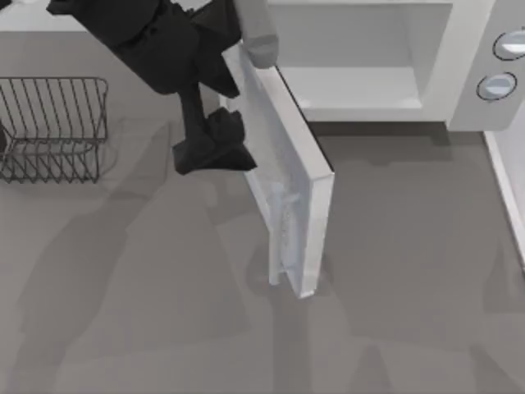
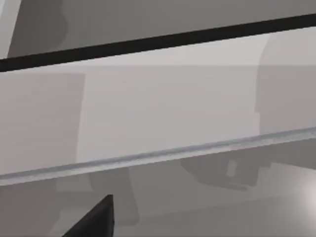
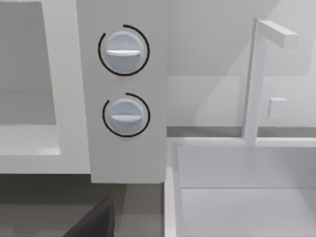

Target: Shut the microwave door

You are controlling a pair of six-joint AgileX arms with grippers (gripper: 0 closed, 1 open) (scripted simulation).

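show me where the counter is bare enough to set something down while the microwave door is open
Two bare patches: the grey counter between the wire rack and the open microwave door, and the stretch to the door's right, below the microwave body. It is crowded at the door's outer face, where the left gripper sits close beside it.

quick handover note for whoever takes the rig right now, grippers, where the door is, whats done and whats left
Left gripper: at the outer face of the microwave door, on the door's left in the top view.
Right arm: parked; its wrist camera faces the two knobs on the microwave body.
Door: wide open, swung out over the table, handle near its free edge, cavity exposed.
Done: left arm positioned beside the door.
Left: push the door round until it shuts.
Nearby: wire basket at the table's left.
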